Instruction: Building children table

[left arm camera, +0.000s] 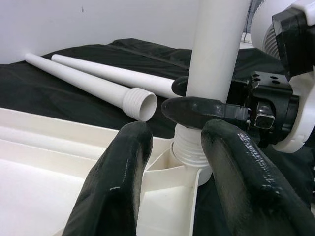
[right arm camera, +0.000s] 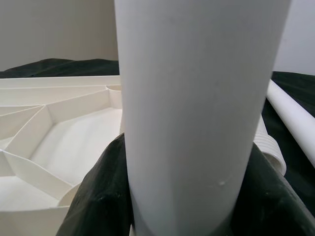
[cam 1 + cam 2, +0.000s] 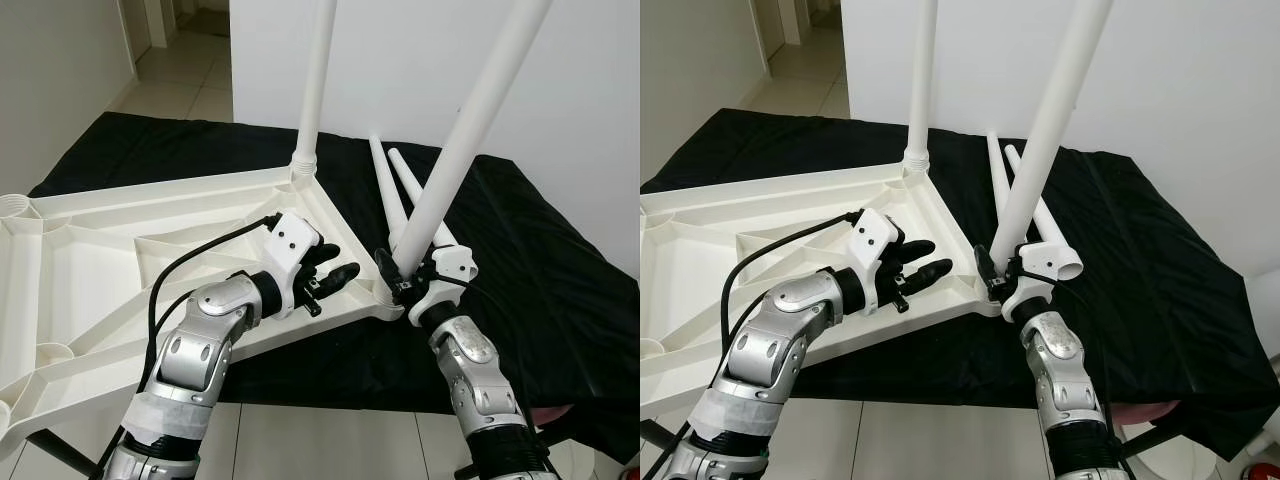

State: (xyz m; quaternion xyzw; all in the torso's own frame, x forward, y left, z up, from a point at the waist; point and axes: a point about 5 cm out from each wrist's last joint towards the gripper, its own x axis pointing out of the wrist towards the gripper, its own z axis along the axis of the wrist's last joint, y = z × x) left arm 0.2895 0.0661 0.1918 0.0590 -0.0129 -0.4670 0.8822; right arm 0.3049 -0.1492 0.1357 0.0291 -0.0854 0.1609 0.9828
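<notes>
The white plastic ribbed tabletop (image 3: 120,260) is lying upside down on the black cloth (image 3: 520,260), with 4 white plastic tube legs around it. 1 leg (image 3: 316,90) is standing upright in the far corner socket. 2 loose legs (image 3: 392,190) are lying side by side on the cloth. The right gripper (image 3: 392,284) is clamping the 4th, tilted leg (image 3: 470,120) just above the near corner socket (image 1: 189,155). The left gripper (image 3: 335,277) is hovering beside that corner, fingers (image 1: 118,182) parted and holding nothing.
</notes>
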